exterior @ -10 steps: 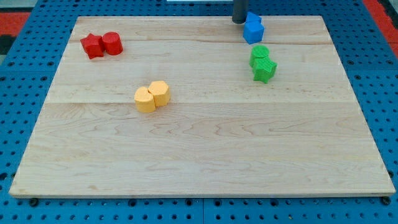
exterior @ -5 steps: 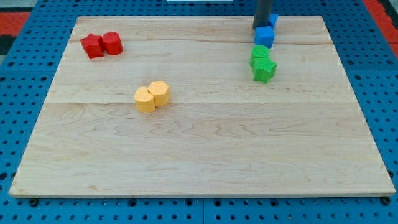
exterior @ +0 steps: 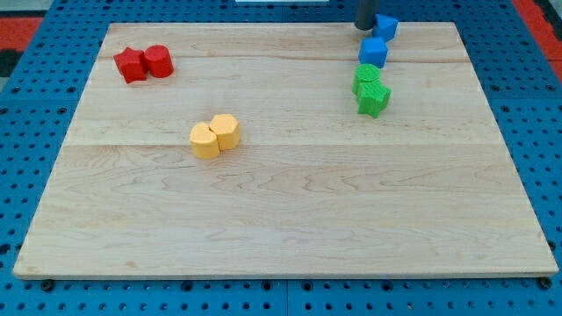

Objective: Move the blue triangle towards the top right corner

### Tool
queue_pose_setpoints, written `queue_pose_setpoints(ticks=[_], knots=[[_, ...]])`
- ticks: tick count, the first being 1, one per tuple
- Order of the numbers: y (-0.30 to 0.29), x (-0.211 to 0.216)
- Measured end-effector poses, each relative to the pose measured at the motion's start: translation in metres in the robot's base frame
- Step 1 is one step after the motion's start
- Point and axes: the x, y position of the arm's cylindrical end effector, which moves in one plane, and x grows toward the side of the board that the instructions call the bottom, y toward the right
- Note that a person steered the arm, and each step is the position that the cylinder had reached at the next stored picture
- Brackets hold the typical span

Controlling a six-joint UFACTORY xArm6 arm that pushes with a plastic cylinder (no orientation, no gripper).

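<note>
Two blue blocks sit near the board's top edge, right of centre. The upper one point(exterior: 386, 27), whose shape I cannot make out clearly, lies at the top edge. The lower blue block point(exterior: 373, 52) looks like a cube and sits just below and left of it. My tip point(exterior: 364, 26) is at the top edge, touching or nearly touching the left side of the upper blue block. The rod runs out of the view's top.
Two green blocks point(exterior: 371, 89) sit together just below the blue cube. Two red blocks point(exterior: 143, 63) lie at the upper left. Two yellow blocks point(exterior: 215, 135) lie left of centre. The wooden board point(exterior: 290, 219) rests on a blue pegboard.
My tip moved right, then up to the top edge. The two blue blocks, first pressed together, have both moved right and are still next to each other.
</note>
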Motion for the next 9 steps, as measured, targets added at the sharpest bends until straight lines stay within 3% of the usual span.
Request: queue_pose_setpoints(ticks=[4, 9], knots=[[-0.023, 0.016], [0.014, 0.047]])
